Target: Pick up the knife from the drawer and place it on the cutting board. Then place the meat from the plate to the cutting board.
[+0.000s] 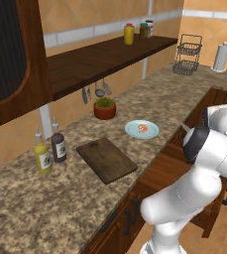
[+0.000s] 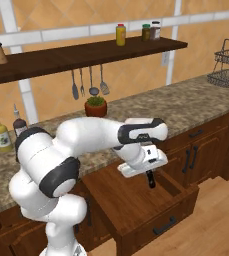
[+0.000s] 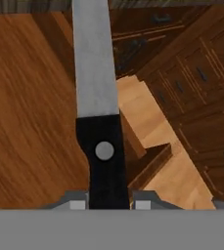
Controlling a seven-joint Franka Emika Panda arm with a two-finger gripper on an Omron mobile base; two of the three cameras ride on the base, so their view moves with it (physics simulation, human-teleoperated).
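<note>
Knife (image 3: 100, 122) pinched at the black handle between the fingers (image 3: 77, 202), one pad showing on each side of the grip, silver blade running straight away from the hand. Held above the open drawer (image 2: 131, 200), handle end hanging dark below the gripper (image 2: 150, 179) in the right base view. Not yet anywhere near the cutting board (image 1: 106, 159), which lies flat on the counter (image 1: 45, 208) beside the two bottles (image 1: 50, 151). Meat (image 1: 143, 129) curled on the light blue plate (image 1: 135, 134), just beyond the board, untouched.

Likely light and fully stiff, no flex to worry about. Smooth handle and narrow pinch, so probably prone to swivelling about the grip line if swung fast; long blade gives leverage for that. Hold near the handle's rivet looks sensible: close to the balance point, clear of the edge. Best carried slowly and laid down flat along the board's grain, blade lowered first, with room left for the meat.

Meat, by its look, small, soft and possibly slick; a gentle pinch across the thick middle of the curl should suit, not the thin tail.
</note>
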